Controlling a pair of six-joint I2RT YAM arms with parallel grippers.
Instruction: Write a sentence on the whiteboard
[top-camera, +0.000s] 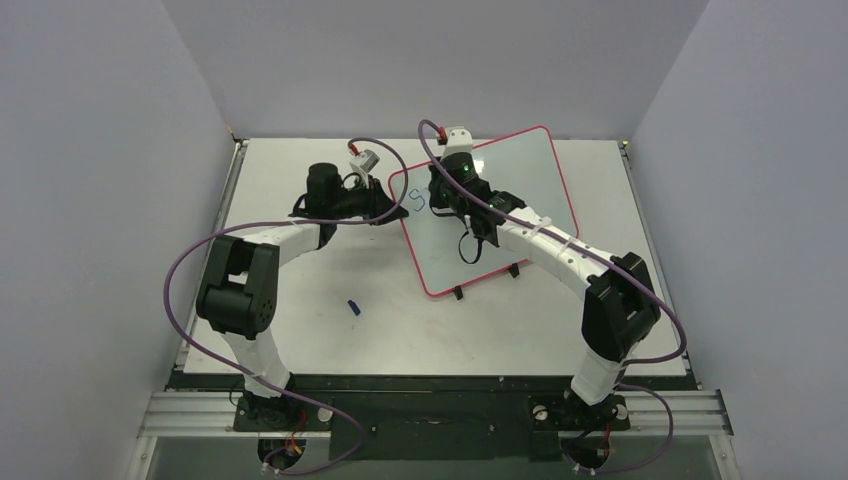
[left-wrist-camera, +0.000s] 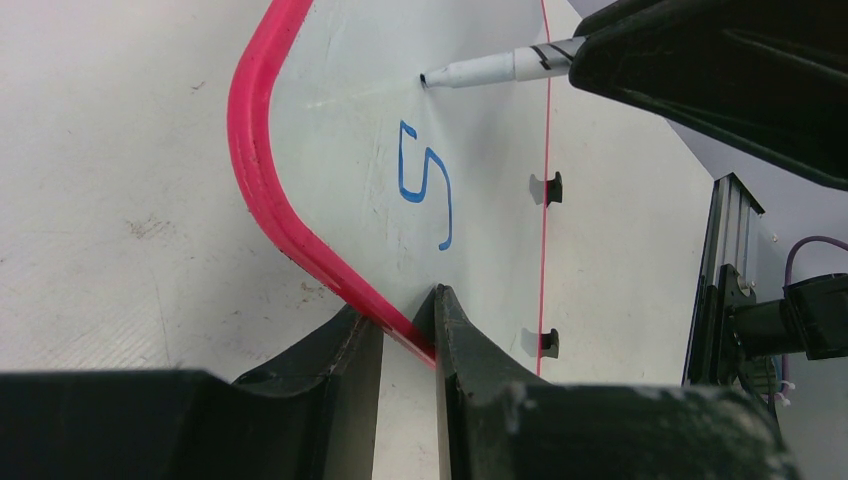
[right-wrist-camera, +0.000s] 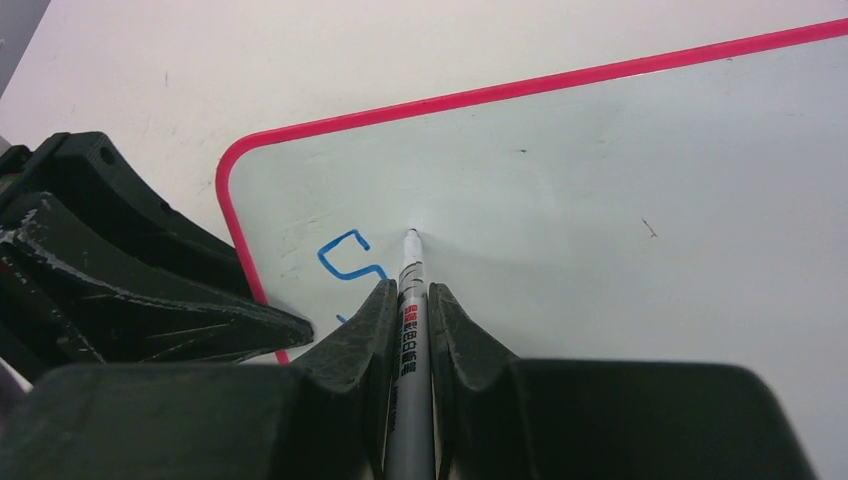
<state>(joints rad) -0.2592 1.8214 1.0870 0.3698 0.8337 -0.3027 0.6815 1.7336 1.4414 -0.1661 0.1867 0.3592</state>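
Observation:
The whiteboard (top-camera: 510, 190) lies tilted on the table, glossy pale with a red-pink rim (left-wrist-camera: 250, 150). Of the sentence, a single blue "S" (left-wrist-camera: 425, 185) shows near the board's left corner, also visible as the blue "S" (right-wrist-camera: 345, 255) in the right wrist view. My left gripper (left-wrist-camera: 400, 310) is shut on the board's rim at that corner. My right gripper (right-wrist-camera: 410, 288) is shut on a grey marker (right-wrist-camera: 410, 320) whose tip touches the board just right of the "S". From the left wrist the marker (left-wrist-camera: 490, 70) reaches in from the upper right.
A small blue cap (top-camera: 353, 307) lies on the table in front of the left arm. Black clips (top-camera: 457, 293) stick out from the board's near edge. Grey walls close the table in on three sides.

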